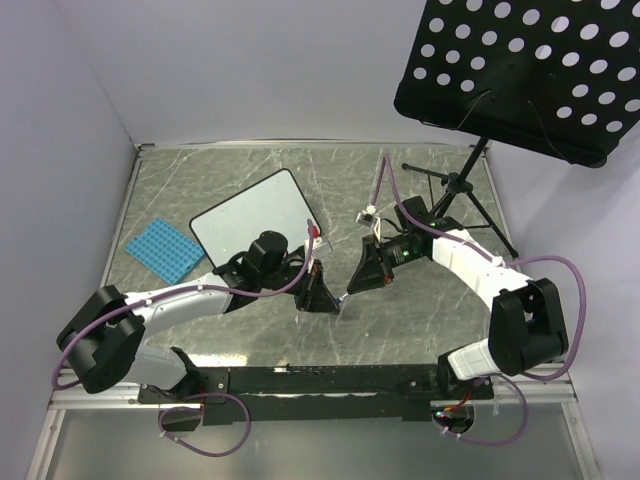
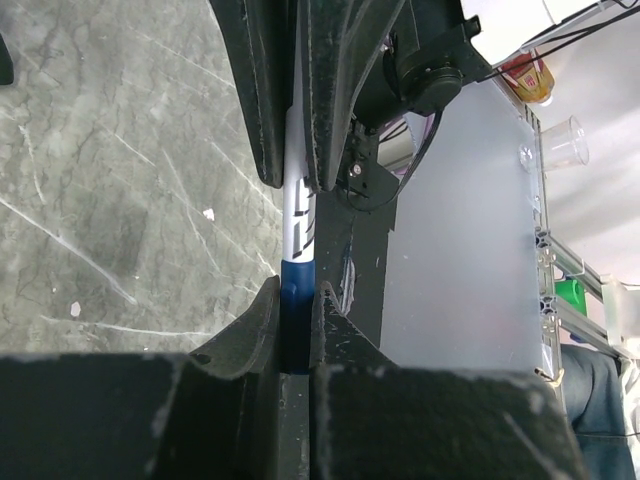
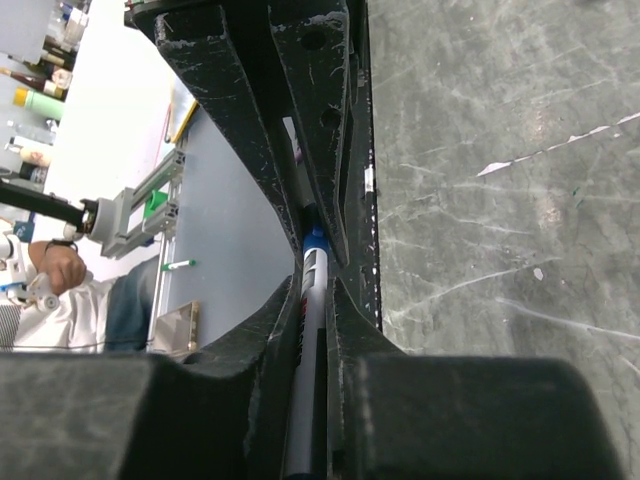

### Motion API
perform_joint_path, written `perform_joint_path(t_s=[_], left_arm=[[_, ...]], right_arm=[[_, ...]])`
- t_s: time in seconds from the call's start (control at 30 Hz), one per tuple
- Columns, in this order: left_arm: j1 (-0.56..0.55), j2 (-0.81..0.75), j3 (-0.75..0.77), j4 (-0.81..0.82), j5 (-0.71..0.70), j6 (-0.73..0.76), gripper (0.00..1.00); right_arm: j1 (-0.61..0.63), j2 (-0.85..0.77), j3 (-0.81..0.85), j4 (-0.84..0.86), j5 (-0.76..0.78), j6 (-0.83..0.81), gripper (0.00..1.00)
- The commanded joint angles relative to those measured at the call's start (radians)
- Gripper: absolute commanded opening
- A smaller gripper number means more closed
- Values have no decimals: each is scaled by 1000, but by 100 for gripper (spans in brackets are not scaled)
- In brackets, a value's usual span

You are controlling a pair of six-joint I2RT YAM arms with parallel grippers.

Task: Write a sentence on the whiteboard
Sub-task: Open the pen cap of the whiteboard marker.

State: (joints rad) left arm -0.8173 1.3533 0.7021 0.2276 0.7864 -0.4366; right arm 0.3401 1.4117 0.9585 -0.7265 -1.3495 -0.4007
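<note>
The whiteboard [image 1: 250, 215] lies flat at the back left of the table, and its glossy surface is blank; no sentence shows on it. A marker with a white barrel [image 2: 298, 215] and a blue cap [image 2: 296, 300] is held between both grippers at the table's middle, in front of and to the right of the board. My left gripper [image 1: 325, 295] is shut on the blue cap [image 3: 315, 238]. My right gripper [image 1: 358, 280] is shut on the barrel [image 3: 312, 300]. The two grippers face each other tip to tip, well above the table.
A blue studded plate [image 1: 160, 248] lies left of the whiteboard. A black perforated music-stand tray [image 1: 525, 70] overhangs the back right, with its tripod [image 1: 455, 190] standing on the table behind the right arm. The table top is grey marble [image 1: 420, 320].
</note>
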Motion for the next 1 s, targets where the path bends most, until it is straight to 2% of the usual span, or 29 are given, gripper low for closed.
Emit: perform_joint_path(t_s=[0.0,0.03,0.4,0.8,0.83,0.97], left_arm=[[10,4,37,47,-38,-8,1],[10,3,37,46,-38,-8,1],[13,-14,17,50,-19,-7,1],[15,-23,-36,153,-44,-80,1],[15,-22,-39,160,-45,-91,1],[15,-19,-50,180,-56,-106,1]], right_arm=[[25,15,52,-51,-76,-46,3],[25,15,54,-57,-77,-50,0],[23,-3,63,-96,-108,-119,0],[20,-2,39,-10,-92,-30,0],[20,0,39,-8,-94,-29,8],[22,3,39,-7,-99,-27,23]])
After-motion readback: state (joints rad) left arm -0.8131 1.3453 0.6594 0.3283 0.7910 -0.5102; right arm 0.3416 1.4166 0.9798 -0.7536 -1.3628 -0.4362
